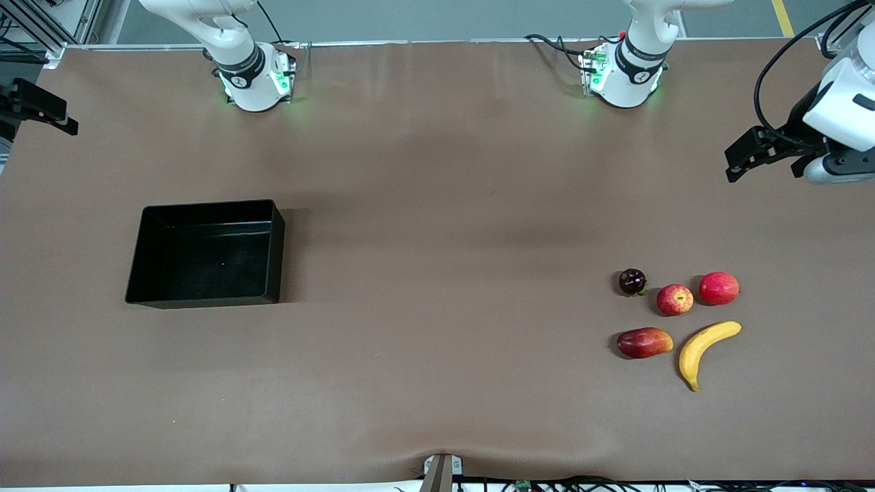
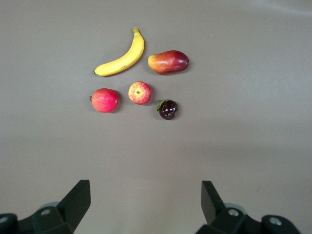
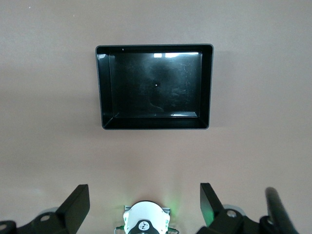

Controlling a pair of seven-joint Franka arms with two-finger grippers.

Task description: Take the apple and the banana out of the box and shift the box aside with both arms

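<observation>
The yellow banana (image 1: 707, 345) lies toward the left arm's end of the table, nearest the front camera. The small red apple (image 1: 675, 299) with yellowish streaks sits just farther from that camera than the banana. Both show in the left wrist view: banana (image 2: 122, 58), apple (image 2: 140, 92). The black open-top box (image 1: 205, 208) stands empty toward the right arm's end and shows in the right wrist view (image 3: 156, 47). My left gripper (image 2: 146, 187) is open and empty, high over bare table. My right gripper (image 3: 145, 190) is open and empty, high over the table.
A pinkish-red round fruit (image 1: 718, 288), a red-and-orange mango-like fruit (image 1: 644, 342) and a small dark purple fruit (image 1: 632, 281) lie beside the apple and banana. The brown table (image 1: 444, 273) stretches bare between the box and the fruits. The right arm's base (image 3: 145, 222) shows in the right wrist view.
</observation>
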